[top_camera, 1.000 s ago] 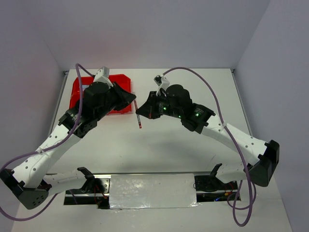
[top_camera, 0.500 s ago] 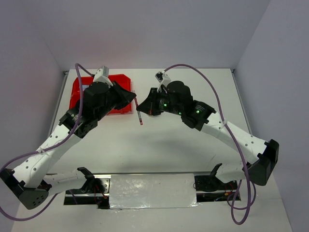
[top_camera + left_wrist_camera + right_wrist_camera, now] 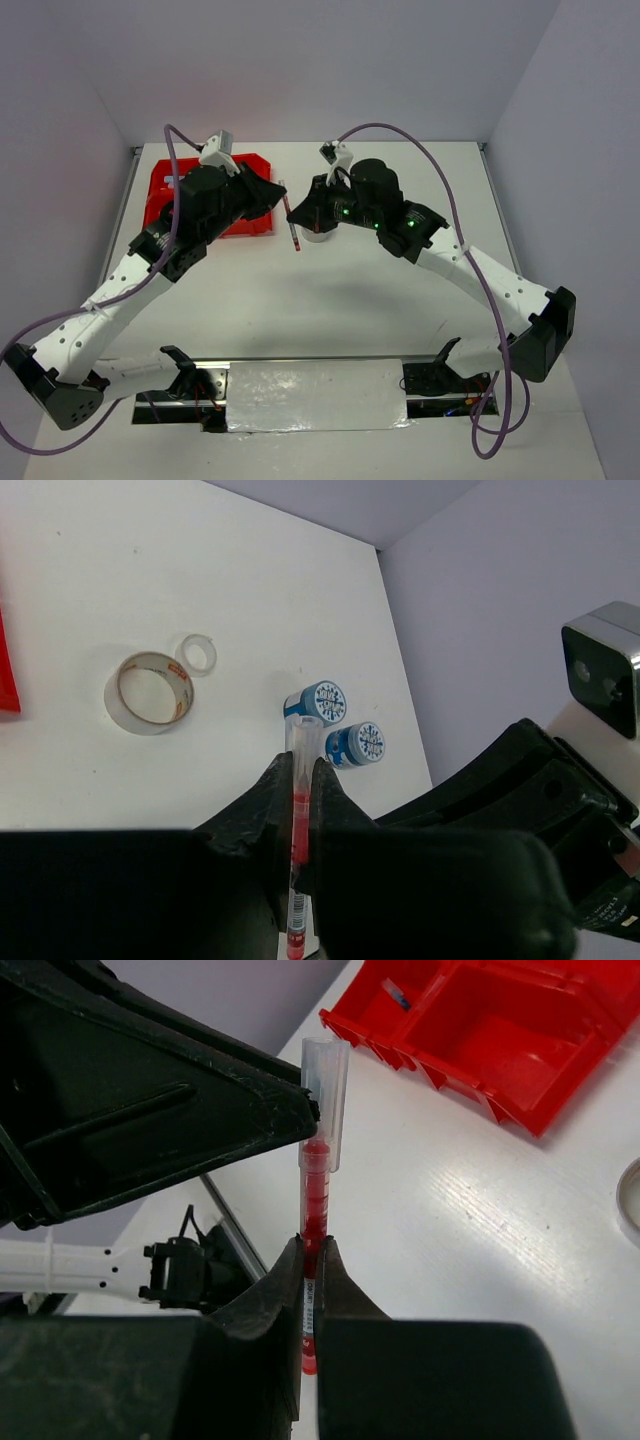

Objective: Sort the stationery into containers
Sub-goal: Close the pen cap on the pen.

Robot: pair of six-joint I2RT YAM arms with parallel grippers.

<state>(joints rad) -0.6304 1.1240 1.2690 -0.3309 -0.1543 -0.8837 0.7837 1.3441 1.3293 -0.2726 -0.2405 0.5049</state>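
Observation:
A thin red pen with a clear cap hangs above the table between my two arms. The left gripper is shut on its capped upper part, and in the left wrist view the pen runs between the jaws of that gripper. My right gripper is shut on the pen lower down, nearer its labelled end. The red container block lies at the back left; the right wrist view shows its compartments.
In the left wrist view a grey tape ring, a small clear ring and two blue-white tubs lie on the white table. A small blue item sits in one compartment. Walls enclose the table.
Both grippers have moved a little toward the back of the table with the pen held between them. The pen now hangs higher in the top view.

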